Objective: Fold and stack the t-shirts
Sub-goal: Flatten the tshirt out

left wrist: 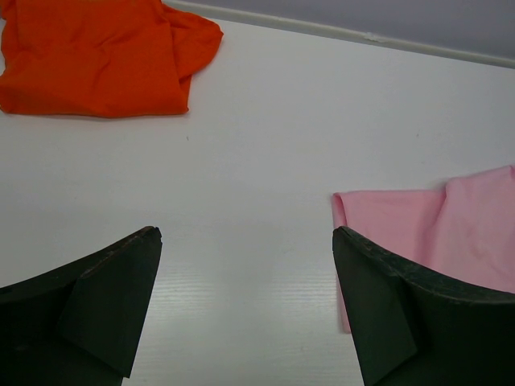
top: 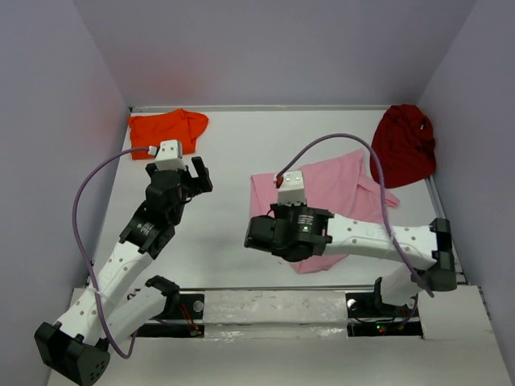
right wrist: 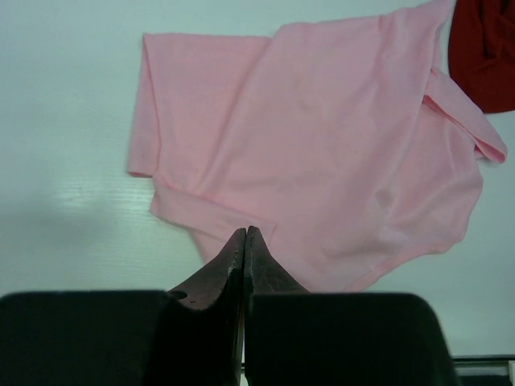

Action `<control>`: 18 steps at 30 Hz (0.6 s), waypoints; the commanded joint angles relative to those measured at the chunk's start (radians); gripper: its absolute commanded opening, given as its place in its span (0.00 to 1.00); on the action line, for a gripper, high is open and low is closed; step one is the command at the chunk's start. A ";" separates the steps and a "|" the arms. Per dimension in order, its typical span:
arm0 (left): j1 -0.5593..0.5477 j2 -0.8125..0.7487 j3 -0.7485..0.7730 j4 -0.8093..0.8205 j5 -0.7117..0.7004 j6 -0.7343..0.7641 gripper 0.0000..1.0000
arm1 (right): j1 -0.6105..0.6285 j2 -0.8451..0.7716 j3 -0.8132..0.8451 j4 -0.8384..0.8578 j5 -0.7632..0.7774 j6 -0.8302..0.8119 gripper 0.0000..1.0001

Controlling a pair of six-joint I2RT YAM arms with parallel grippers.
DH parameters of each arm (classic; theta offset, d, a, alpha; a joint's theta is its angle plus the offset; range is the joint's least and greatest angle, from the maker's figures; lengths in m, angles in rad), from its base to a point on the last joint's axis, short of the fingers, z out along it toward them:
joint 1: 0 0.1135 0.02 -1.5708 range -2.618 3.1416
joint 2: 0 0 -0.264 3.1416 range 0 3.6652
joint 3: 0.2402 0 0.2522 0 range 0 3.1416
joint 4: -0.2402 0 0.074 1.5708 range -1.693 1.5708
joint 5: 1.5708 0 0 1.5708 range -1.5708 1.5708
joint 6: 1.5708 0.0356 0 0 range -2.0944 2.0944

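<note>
One white worktop (top: 233, 153), enclosed by three grey walls (top: 273, 48) at its left, far and right edges. Two arms rise from its near edge: left arm (top: 121, 265) and right arm (top: 378, 237). Three t-shirts lie on it, the pink and dark red ones close together, the orange one well apart.

Pink t-shirt (top: 338, 181): the largest spread, right of centre, loosely flattened with one flap folded over; the right arm crosses above its near part. Dark red t-shirt (top: 402, 145): bunched in the far right corner, against the right wall. Orange t-shirt (top: 165, 131): crumpled in the far left corner, close to the far edge.

The widest bare room is the centre-left strip between the orange and pink t-shirts, and the near-left area.

Left end effector (left wrist: 245, 233): fingers spread wide, nothing between them, above bare worktop in that strip. Right end effector (right wrist: 244, 232): fingers pressed together, no cloth seen between them, tips well above the pink t-shirt.
</note>
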 commanded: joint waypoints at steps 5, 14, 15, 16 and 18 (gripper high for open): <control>-0.004 0.002 -0.007 0.027 -0.014 0.002 0.97 | 0.008 -0.332 0.028 0.222 0.008 -0.407 0.00; -0.007 0.000 -0.007 0.023 -0.028 0.002 0.97 | 0.008 -0.311 -0.187 0.295 -0.073 -0.277 0.00; -0.007 0.002 -0.007 0.024 -0.028 0.002 0.97 | 0.008 -0.300 -0.227 0.298 -0.086 -0.228 0.00; -0.007 0.003 -0.007 0.023 -0.030 0.002 0.97 | 0.008 -0.289 -0.245 0.300 -0.092 -0.196 0.00; -0.007 0.005 -0.007 0.024 -0.030 0.002 0.97 | 0.008 -0.260 -0.282 0.315 -0.118 -0.136 0.00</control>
